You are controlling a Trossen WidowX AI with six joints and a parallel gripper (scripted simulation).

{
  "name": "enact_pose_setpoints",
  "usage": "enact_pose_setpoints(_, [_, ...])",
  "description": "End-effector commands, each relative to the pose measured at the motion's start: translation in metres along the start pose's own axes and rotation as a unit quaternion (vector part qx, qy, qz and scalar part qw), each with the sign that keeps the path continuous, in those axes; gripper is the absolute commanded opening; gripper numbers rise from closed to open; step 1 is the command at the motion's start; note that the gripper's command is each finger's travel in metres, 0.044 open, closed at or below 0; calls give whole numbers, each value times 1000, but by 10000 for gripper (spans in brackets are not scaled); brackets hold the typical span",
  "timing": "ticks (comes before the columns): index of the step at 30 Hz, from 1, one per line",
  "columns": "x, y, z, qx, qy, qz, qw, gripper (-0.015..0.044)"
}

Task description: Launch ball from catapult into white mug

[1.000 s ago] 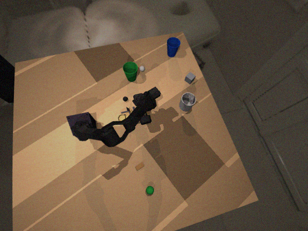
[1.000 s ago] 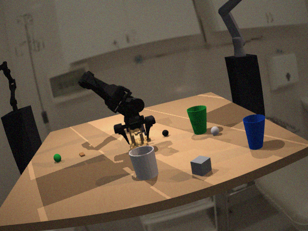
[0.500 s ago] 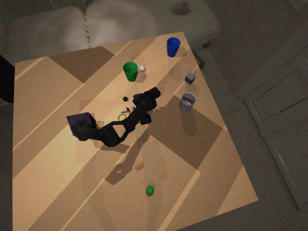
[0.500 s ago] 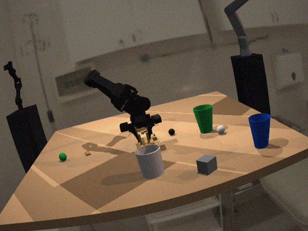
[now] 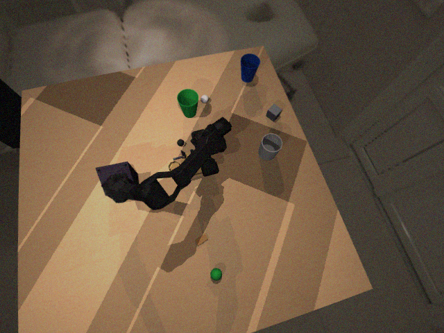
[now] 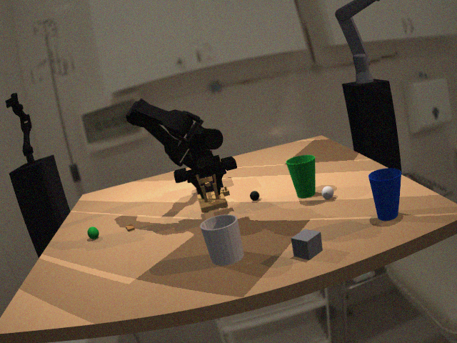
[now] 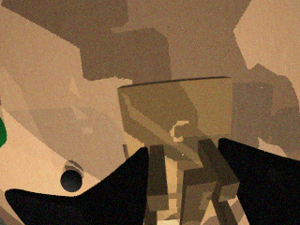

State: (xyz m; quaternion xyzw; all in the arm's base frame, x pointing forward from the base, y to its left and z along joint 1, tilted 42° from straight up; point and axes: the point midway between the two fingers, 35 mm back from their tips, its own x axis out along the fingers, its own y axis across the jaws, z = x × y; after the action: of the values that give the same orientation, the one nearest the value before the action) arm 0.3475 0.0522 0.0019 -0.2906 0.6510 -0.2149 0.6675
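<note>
The wooden catapult stands on the table under the arm; in the top view the arm hides most of it. My gripper points down and is shut on the catapult's frame, with a finger on each side of the uprights. The white mug stands upright, apart from the catapult. A green ball, a black ball and a white ball lie on the table. No ball sits in the catapult.
A green cup stands beside the white ball. A blue cup stands near the table's edge. A grey cube lies near the white mug. A small orange block lies near the green ball.
</note>
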Motion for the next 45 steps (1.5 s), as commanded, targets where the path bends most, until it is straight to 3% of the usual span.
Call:
enact_pose_setpoints(1, [3,1,1,1,-3,2,1000,0])
enact_pose_setpoints(32, [42,0,1,3,2,2,1000,0])
enact_pose_setpoints(45, [42,0,1,3,2,2,1000,341])
